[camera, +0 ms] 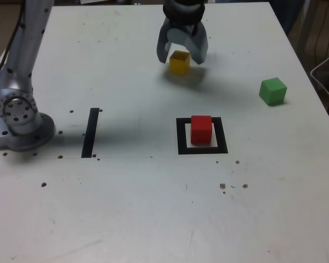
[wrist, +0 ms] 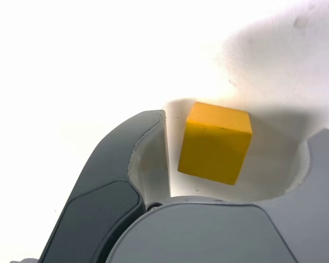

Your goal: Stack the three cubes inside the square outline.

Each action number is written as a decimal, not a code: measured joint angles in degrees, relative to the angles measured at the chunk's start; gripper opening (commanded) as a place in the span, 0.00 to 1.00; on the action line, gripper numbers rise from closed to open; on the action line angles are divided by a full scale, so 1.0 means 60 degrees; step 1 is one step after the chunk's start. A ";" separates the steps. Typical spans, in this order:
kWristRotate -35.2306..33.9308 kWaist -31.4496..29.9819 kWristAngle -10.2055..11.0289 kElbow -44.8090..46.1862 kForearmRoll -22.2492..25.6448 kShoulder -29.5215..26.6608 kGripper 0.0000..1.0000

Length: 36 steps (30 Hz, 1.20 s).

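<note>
Exterior and wrist views of a white table [camera: 153, 219] with one robot arm. The arm's grey base [camera: 19, 118] stands at the exterior view's left edge; the hand [camera: 181, 55] reaches down at the far side of the table, slightly right of centre in the exterior view. Its two grey jaws stand apart, one on either side of the yellow cube [camera: 179, 62], which rests on the table between them. In the wrist view the yellow cube [wrist: 215, 141] sits in the gap of the hand [wrist: 238, 159], with bare table visible between the cube and each jaw, so the jaws are partly open and have no hold on it. The red cube [camera: 201, 129] sits inside the square outline [camera: 182, 137], a thick black frame with a white centre, nearer the camera than the hand. The green cube [camera: 273, 91] lies alone toward the exterior view's right, well apart from both other cubes. A straight black bar [camera: 90, 132] is marked on the table between the base and the square outline. Small dark specks dot the table's near part.
</note>
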 measured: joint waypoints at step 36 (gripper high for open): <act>-0.0006 -0.0062 -0.0215 0.0417 -0.0969 -0.0012 0.31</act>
